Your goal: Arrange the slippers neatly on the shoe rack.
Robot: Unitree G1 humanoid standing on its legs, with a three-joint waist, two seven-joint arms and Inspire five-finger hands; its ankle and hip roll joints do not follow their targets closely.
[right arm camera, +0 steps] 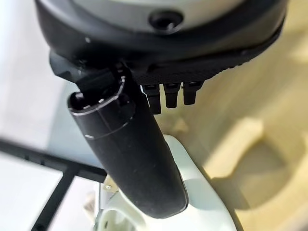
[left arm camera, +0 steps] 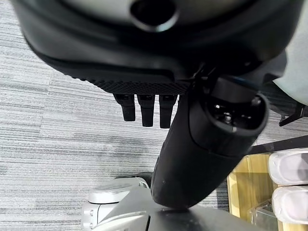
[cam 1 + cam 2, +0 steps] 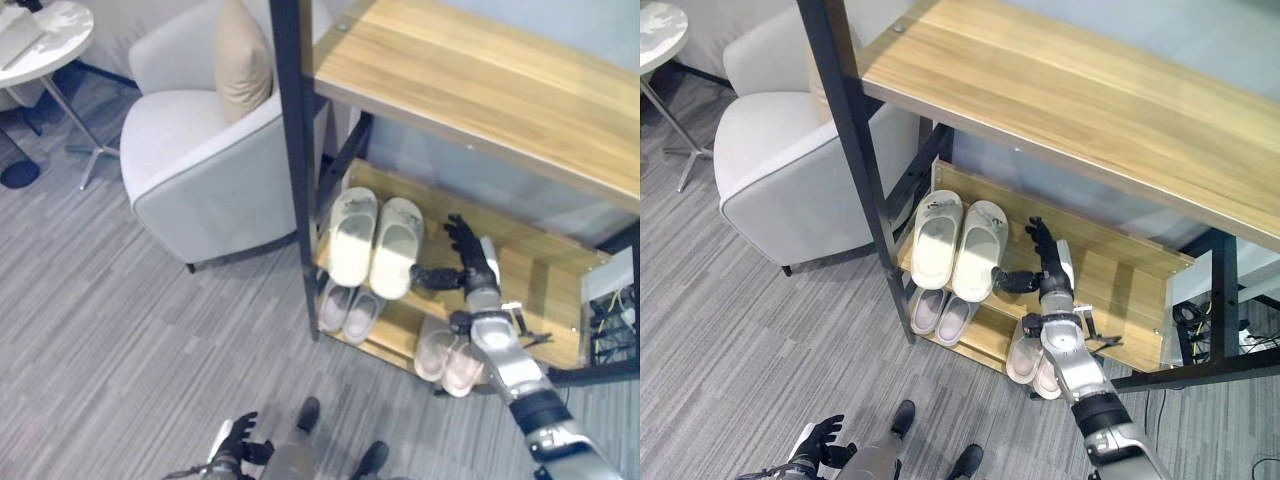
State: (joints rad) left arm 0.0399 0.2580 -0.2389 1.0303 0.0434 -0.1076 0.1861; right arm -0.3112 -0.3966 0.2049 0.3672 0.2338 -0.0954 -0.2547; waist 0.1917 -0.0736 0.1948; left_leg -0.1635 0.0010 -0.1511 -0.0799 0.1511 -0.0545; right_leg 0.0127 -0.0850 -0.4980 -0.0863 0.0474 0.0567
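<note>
Though on rack, cream slippers [image 3: 375,242] just beside R hand [image 3: 470,262].

No text, label, number or sign can be read anywhere in these views. The cream slippers [image 3: 375,243], the wooden shoe rack [image 3: 540,275] and the round table [image 3: 45,35] at the upper left of the frame carry no legible marking.
</note>
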